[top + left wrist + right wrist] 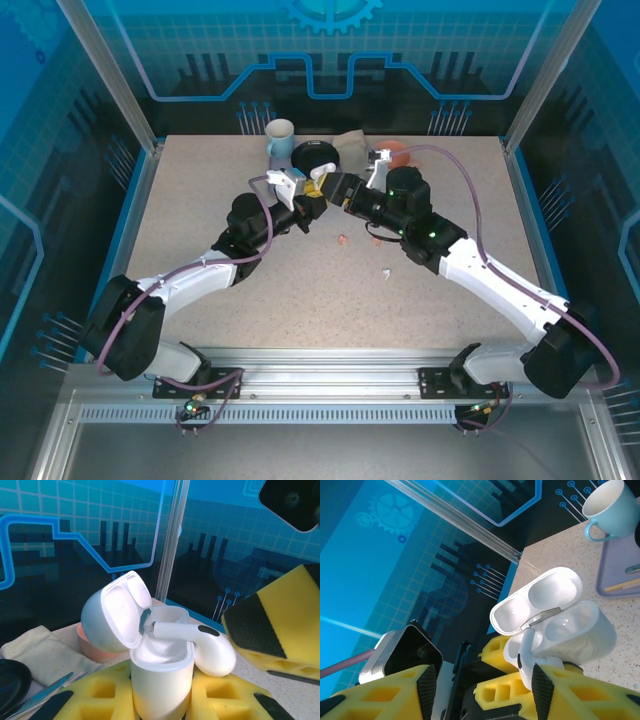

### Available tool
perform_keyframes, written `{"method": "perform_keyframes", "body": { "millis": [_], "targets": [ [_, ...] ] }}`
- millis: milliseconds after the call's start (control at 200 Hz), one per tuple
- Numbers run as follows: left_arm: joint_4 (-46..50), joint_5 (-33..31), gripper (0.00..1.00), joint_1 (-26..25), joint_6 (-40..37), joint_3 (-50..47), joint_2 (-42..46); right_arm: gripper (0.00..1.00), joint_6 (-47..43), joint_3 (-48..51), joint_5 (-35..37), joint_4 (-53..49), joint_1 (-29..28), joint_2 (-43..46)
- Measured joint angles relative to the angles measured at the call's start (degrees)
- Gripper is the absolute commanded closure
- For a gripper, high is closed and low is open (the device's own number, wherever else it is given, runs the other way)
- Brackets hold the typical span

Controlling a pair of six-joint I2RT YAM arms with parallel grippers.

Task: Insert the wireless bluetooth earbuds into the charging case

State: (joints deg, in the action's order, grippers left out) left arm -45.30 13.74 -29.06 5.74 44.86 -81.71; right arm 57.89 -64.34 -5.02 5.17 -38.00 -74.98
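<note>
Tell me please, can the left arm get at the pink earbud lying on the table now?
Probably not: the left arm's jaws stand shut on the open charging case, so they are occupied. The pink earbud lies uncovered on the table nearby.

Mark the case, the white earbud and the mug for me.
case (162,685), left wrist view, on its body.
earbud (212,655), left wrist view, on its bulb.
mug (620,524), right wrist view, on its wall.
</note>
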Motion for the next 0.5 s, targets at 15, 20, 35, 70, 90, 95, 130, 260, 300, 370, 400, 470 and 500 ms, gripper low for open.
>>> {"method": "perform_keyframes", "body": {
  "millis": [15,20,35,70,90,95,130,260,300,370,400,470,500],
  "targets": [
    [0.04,-0.02,1.00,0.00,0.00,-0.02,0.00,0.44,0.02,-0.02,-0.02,-0.02,0.00,-0.09],
    [0.04,-0.02,1.00,0.02,0.00,-0.02,0.00,0.44,0.02,-0.02,-0.04,0.00,0.00,-0.11],
    [0.09,-0.04,1.00,0.02,0.00,-0.02,0.00,0.44,0.02,-0.02,-0.07,0.00,0.00,-0.20],
    [0.11,-0.22,1.00,0.02,0.09,-0.02,-0.11,0.44,0.11,-0.07,-0.09,0.00,0.00,-0.33],
    [0.15,-0.24,1.00,0.02,0.17,-0.02,-0.11,0.44,0.17,-0.09,-0.11,0.00,0.00,-0.37],
    [0.15,-0.24,1.00,0.02,0.17,-0.02,-0.13,0.44,0.17,-0.09,-0.11,0.00,0.00,-0.37],
    [0.20,-0.24,1.00,0.02,0.20,-0.02,-0.17,0.44,0.20,-0.09,-0.17,0.00,0.00,-0.37],
    [0.17,-0.24,1.00,0.02,0.22,-0.02,-0.22,0.44,0.15,-0.09,-0.15,0.00,0.00,-0.35],
    [0.17,-0.22,1.00,0.02,0.22,-0.02,-0.22,0.44,0.02,-0.09,-0.13,-0.09,0.00,-0.24],
    [0.00,-0.22,1.00,0.00,0.22,-0.02,-0.22,0.44,-0.28,-0.09,0.04,-0.70,0.00,0.33],
    [-0.02,-0.22,1.00,0.00,0.22,-0.02,-0.22,0.44,-0.48,-0.09,0.07,-1.11,0.00,0.70],
    [-0.02,-0.22,1.00,0.00,0.22,-0.02,-0.33,0.44,-0.74,-0.09,0.07,-1.77,0.02,1.60],
    [-0.02,-0.22,1.00,0.00,0.22,-0.02,-0.39,0.44,-0.83,-0.09,0.07,-1.95,0.02,1.97]
  ]
}}
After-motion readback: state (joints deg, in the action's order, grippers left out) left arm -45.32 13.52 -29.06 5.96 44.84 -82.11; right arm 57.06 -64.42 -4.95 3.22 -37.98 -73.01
